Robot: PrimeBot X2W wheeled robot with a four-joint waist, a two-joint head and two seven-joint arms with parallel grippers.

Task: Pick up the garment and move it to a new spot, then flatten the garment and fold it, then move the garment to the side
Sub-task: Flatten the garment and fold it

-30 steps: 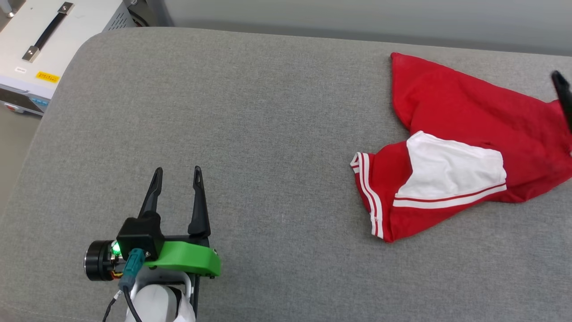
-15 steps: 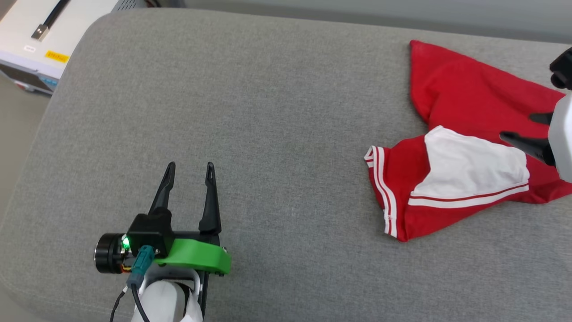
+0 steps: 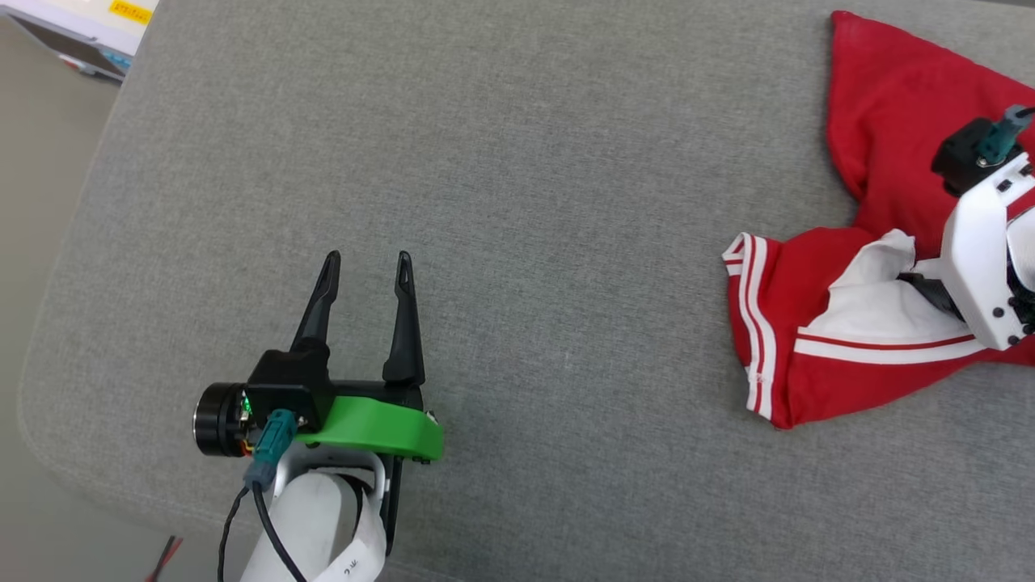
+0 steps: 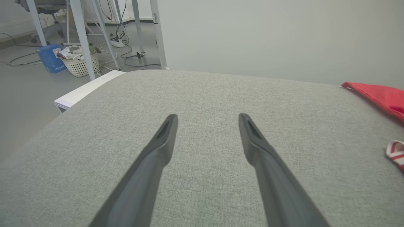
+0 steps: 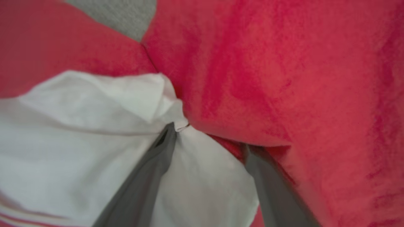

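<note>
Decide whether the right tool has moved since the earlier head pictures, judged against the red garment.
Yes. The right tool has come leftward from the garment's far right edge onto the white sleeve, which now bunches at its fingertips.

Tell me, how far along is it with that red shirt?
Nothing is finished: the garment lies crumpled on the grey cushion. In hand: the right fingers, open, press into the fabric at its white sleeve, not yet gripping. The left fingers hang open, apart. Lifting, moving, flattening, folding and setting aside remain.
</note>
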